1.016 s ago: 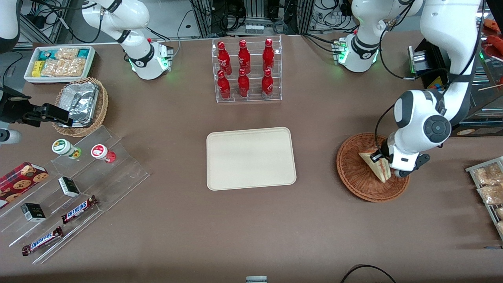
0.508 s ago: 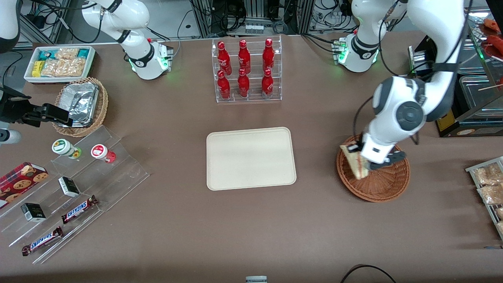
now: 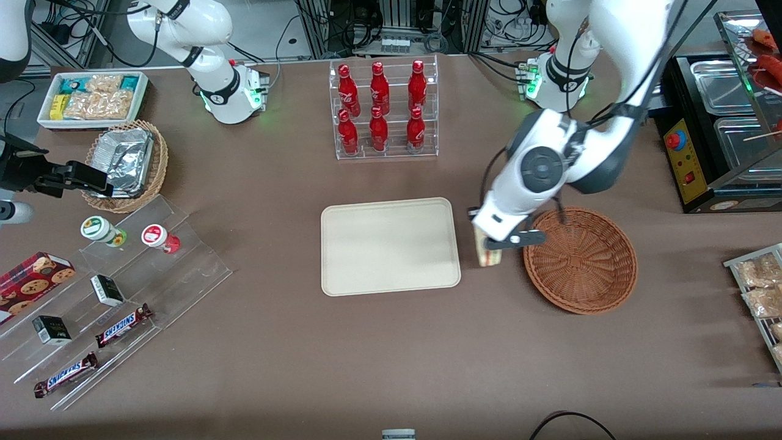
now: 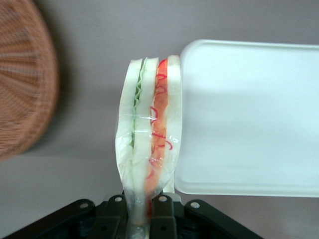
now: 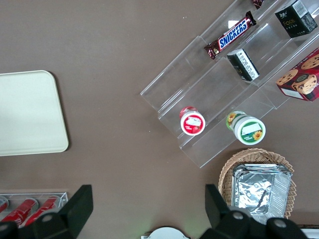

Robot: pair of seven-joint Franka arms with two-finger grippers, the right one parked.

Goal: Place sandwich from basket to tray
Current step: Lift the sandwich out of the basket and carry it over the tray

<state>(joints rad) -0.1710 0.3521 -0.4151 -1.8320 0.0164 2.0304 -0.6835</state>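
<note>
Mid-carry at centre right of the front view: the left arm's gripper (image 3: 489, 244) holds the sandwich (image 3: 487, 252) clear of the table (image 3: 391, 354), in the gap between the round wicker basket (image 3: 580, 260) and the cream tray (image 3: 390, 245). The wrist camera shows the fingers (image 4: 160, 205) closed narrowly on the wrapped wedge (image 4: 149, 144), red and green filling facing the lens, with the tray's (image 4: 249, 114) rounded rim just beside it and the basket (image 4: 25, 79) off to the other side. The basket now sits empty. By appearances the transfer step is under way; the next move would need a short carry over the tray's rim, a descent onto its flat surface, and only then a release.
</note>
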